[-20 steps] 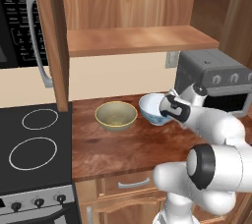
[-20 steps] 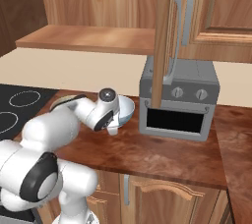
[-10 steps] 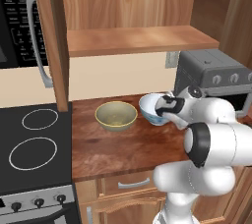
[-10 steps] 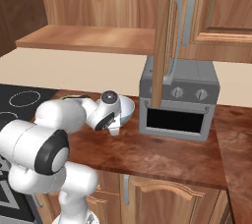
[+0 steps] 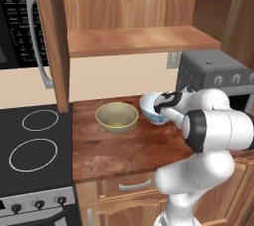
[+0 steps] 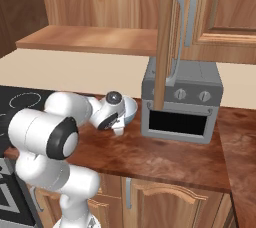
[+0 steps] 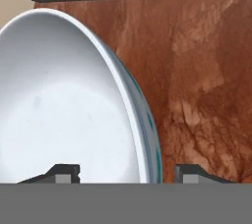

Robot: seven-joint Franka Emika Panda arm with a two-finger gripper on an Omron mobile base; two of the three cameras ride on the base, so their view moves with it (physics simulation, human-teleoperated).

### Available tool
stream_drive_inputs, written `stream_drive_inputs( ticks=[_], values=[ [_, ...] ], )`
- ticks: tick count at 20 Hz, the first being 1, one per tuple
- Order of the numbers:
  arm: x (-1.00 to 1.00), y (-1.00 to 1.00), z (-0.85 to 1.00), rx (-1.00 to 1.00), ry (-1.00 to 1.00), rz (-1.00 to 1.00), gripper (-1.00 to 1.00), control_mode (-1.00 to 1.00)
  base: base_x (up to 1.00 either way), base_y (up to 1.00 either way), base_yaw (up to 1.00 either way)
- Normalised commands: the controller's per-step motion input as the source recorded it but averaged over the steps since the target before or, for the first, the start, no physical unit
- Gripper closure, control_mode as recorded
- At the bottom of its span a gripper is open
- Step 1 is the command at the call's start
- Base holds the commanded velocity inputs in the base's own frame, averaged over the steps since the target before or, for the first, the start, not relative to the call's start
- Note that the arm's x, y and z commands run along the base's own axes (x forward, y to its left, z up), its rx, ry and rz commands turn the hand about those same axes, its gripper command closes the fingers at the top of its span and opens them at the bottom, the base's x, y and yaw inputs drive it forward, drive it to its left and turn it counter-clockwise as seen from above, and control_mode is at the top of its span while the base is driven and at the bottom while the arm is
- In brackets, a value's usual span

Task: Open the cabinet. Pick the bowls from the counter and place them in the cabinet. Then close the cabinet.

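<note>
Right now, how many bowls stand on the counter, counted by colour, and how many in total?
Olive-yellow bowl: 1
White bowl with blue markings: 1
Total on the counter: 2

Nothing readable here. The microwave's control panel (image 5: 20,17) at the upper left of the left base view carries rows of pale marks, too small and blurred to make out as words or numbers. The toaster oven's knobs (image 6: 191,95) show no legible markings, and the white bowl's (image 7: 74,105) outer blue marks form no lettering.
</note>
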Motion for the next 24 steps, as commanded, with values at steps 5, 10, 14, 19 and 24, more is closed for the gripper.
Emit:
stream_drive_inputs(
  ticks=[5,10,14,19,24],
  values=[
    [0.05,0.0,-0.32,0.0,0.05,0.0,1.0,-1.0,0.0,0.0,0.0],
    [0.0,0.0,-0.24,0.0,0.04,0.0,1.0,-1.0,0.0,0.0,0.0],
    [0.0,0.0,-0.09,0.0,0.01,0.0,1.0,-1.0,0.0,0.0,0.0],
    [-0.16,0.0,0.0,0.0,-0.04,0.0,1.0,-1.0,0.0,0.0,0.0],
    [-0.31,0.02,0.11,0.0,-0.16,0.0,1.0,-1.0,0.0,0.0,0.0]
  ],
)
